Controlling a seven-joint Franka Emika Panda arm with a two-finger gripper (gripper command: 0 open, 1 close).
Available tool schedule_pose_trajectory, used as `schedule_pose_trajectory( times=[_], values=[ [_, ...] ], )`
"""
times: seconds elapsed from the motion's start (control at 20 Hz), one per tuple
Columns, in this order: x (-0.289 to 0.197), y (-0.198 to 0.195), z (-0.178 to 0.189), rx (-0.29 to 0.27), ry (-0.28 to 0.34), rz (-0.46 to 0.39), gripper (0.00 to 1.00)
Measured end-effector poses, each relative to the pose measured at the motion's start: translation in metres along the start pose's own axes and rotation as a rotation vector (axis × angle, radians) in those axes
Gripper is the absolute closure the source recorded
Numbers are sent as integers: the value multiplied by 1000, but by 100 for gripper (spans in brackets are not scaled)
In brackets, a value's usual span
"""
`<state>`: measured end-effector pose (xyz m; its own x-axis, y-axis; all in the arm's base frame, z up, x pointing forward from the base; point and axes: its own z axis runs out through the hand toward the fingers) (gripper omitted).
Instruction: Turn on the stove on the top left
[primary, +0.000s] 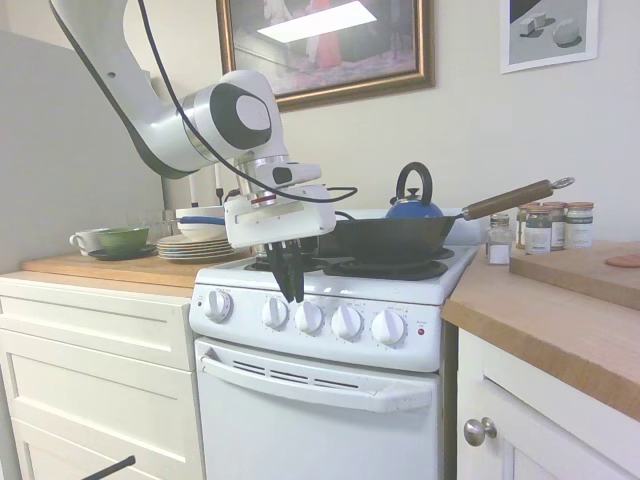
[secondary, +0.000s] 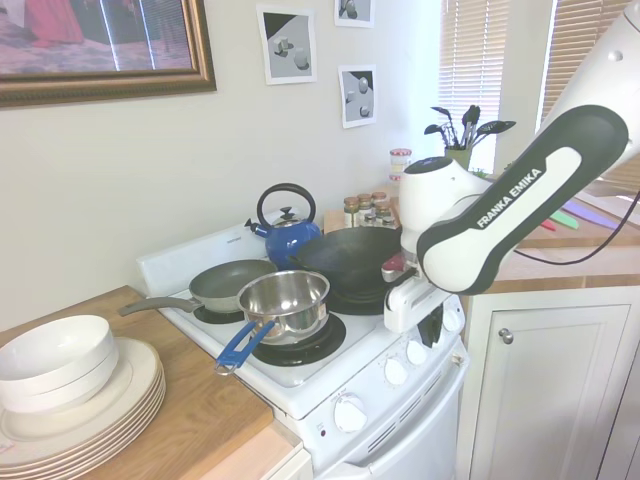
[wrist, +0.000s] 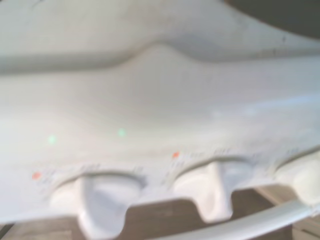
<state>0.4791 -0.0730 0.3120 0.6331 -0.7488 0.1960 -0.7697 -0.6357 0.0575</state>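
The stove (primary: 320, 385) is a narrow white range with five round white knobs along its front panel and a small red light (primary: 421, 331) at the panel's right end. My gripper (primary: 293, 296) points straight down at the panel's top edge, its tips just above the gap between the second knob (primary: 275, 312) and the third knob (primary: 309, 317) from the left. The dark fingers are pressed together with nothing between them. From the other side the gripper (secondary: 436, 335) is mostly hidden behind the arm. The wrist view shows blurred knobs (wrist: 97, 207) from close above.
A black wok (primary: 385, 238) with a wooden handle and a blue kettle (primary: 413, 205) sit on the burners behind the gripper. A steel saucepan (secondary: 285, 300) and a frying pan (secondary: 228, 283) occupy the other burners. Stacked plates (secondary: 80, 400) and spice jars (primary: 550, 225) stand on the wooden counters.
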Motion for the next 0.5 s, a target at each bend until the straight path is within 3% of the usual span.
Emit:
schedule_pose_trajectory(
  times=[0.5],
  values=[
    [5,-7,19,-9,-1,-4,100]
  ],
)
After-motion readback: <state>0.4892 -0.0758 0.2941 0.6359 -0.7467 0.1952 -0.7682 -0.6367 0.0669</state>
